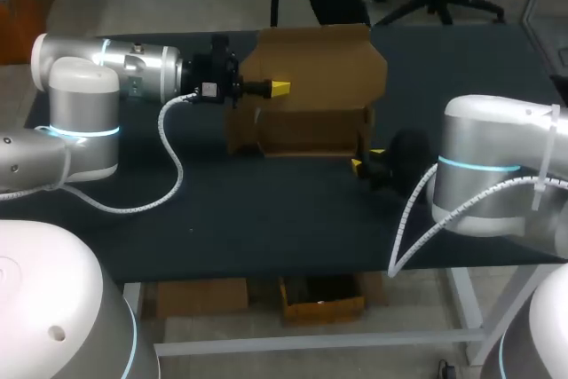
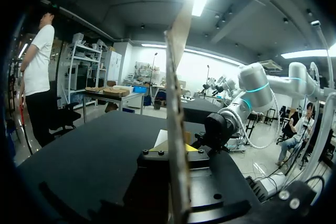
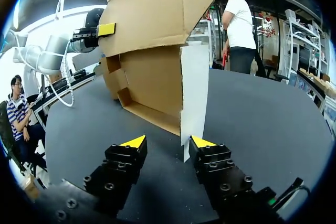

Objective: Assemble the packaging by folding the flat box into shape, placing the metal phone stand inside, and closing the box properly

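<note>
As end effector (image 1: pixel 277 88) pinches box (image 1: pixel 321 64) — table (image 1: pixel 266 215), dark

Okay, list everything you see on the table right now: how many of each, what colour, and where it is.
cardboard box: one, brown, partly folded and standing open at the far middle of the table.
table: one, dark top, under the box and both arms.
left hand: one, black with yellow tips, shut on the box's raised upper flap, coming in from the left.
right hand: one, black with yellow tips, open, low over the table at the box's right end, with a pale side flap just ahead of one fingertip.
</note>
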